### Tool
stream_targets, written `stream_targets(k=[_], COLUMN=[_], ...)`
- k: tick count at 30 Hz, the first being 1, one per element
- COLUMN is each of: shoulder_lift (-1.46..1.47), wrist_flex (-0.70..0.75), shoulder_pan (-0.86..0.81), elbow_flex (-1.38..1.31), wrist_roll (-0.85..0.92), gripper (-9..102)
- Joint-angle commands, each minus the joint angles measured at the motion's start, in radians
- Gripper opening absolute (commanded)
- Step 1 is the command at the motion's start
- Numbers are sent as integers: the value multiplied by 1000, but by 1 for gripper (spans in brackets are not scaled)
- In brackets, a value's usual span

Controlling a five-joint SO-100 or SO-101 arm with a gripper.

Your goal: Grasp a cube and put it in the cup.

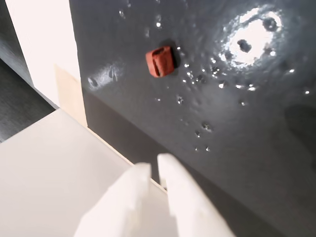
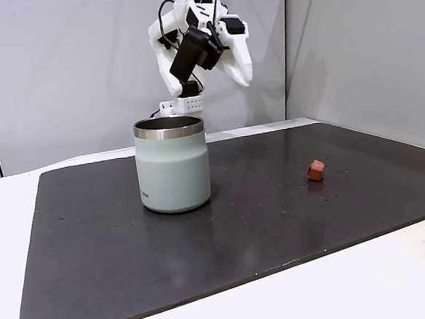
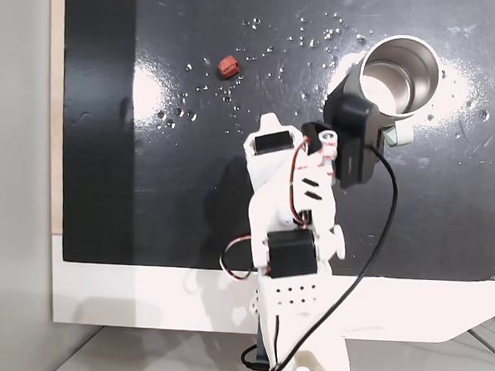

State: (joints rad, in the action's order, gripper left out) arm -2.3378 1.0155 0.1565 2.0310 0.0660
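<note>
Cube (image 2: 315, 170): tiny, red-orange, lying loose on dark mat, well apart from cup (image 2: 172, 164). Cup: sage-green, steel-rimmed, upright, open mouth up.

Bright, even indoor light. Wrist view: strong white glare patch on dark mat (image 1: 207, 113) right of cube (image 1: 160, 61), small specular sparkles around it; cube slightly soft, gripper (image 1: 155, 170) fingers overexposed, blurred. Fixed views sharp; glare blotches on mat beside cup (image 3: 399, 73); soft shadow under cup.
</note>
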Motion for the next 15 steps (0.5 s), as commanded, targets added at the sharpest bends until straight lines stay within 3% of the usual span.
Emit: stream_targets(k=[1,15], shoulder_lift=[112,552], wrist_flex=[28,178], shoulder_pan=[6,84], elbow_flex=[-169,-571], wrist_roll=[14,11], gripper=[0,0])
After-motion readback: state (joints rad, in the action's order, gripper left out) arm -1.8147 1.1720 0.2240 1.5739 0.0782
